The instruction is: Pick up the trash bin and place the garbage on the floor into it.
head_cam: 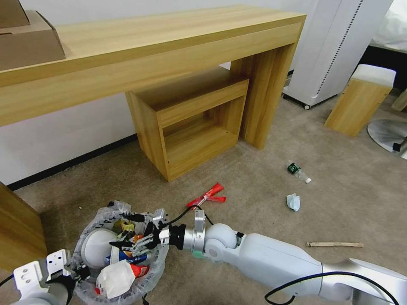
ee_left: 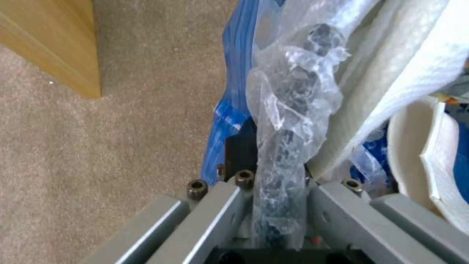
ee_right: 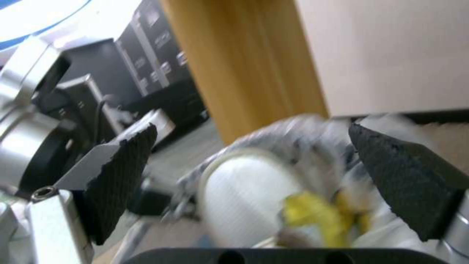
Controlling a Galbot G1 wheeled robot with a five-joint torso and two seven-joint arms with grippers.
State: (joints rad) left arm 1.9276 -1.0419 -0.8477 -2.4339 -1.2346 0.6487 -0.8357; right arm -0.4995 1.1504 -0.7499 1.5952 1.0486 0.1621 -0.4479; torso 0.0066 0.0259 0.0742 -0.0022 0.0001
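Observation:
The trash bin [head_cam: 94, 220], lined with a crinkly whitish bag, sits low at my left and holds a white slipper [head_cam: 96, 246], a second slipper [head_cam: 116, 279] and blue-red cartons [head_cam: 129, 256]. My left gripper [head_cam: 73, 271] is shut on the bag-covered rim [ee_left: 285, 146], which runs between its fingers [ee_left: 215, 216]. Over the bin's contents, my right gripper [head_cam: 136, 243] is open, and nothing sits between its black pads [ee_right: 122, 172]. On the floor [head_cam: 263, 220] lie a red wrapper [head_cam: 208, 195], a green-label bottle [head_cam: 297, 170], crumpled white paper [head_cam: 293, 202] and a wooden stick [head_cam: 335, 244].
A long wooden desk [head_cam: 161, 46] with a low open shelf unit [head_cam: 190, 123] stands ahead. A wooden panel [head_cam: 19, 228] is close on the left. Far right are a white appliance [head_cam: 335, 46], a wooden stool [head_cam: 360, 99] and a round chair base [head_cam: 390, 135].

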